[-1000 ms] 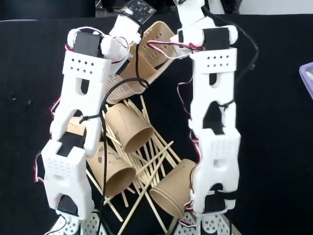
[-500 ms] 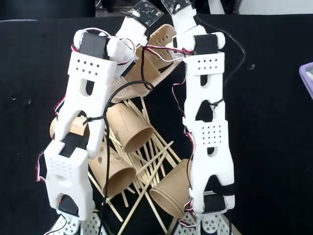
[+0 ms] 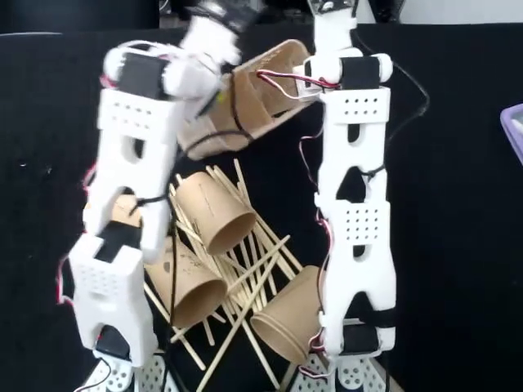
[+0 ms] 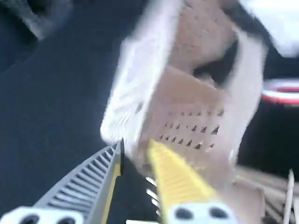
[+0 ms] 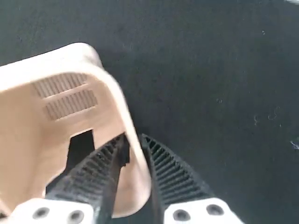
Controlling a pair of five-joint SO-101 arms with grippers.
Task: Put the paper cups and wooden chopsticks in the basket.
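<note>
Black desk [image 3: 458,245] carries paper cups [image 3: 216,212] and chopsticks [image 3: 245,278], heaped and unloaded. Beyond them, the right tool [image 5: 133,137] clenches the basket [image 3: 261,90] rim and the left tool [image 4: 135,144] opens near its wall. The basket has just shifted, so loading waits.

No legible text, numbers or signs. One paper cup [image 3: 192,286] carries small dark marks on its side, too small to read.
</note>
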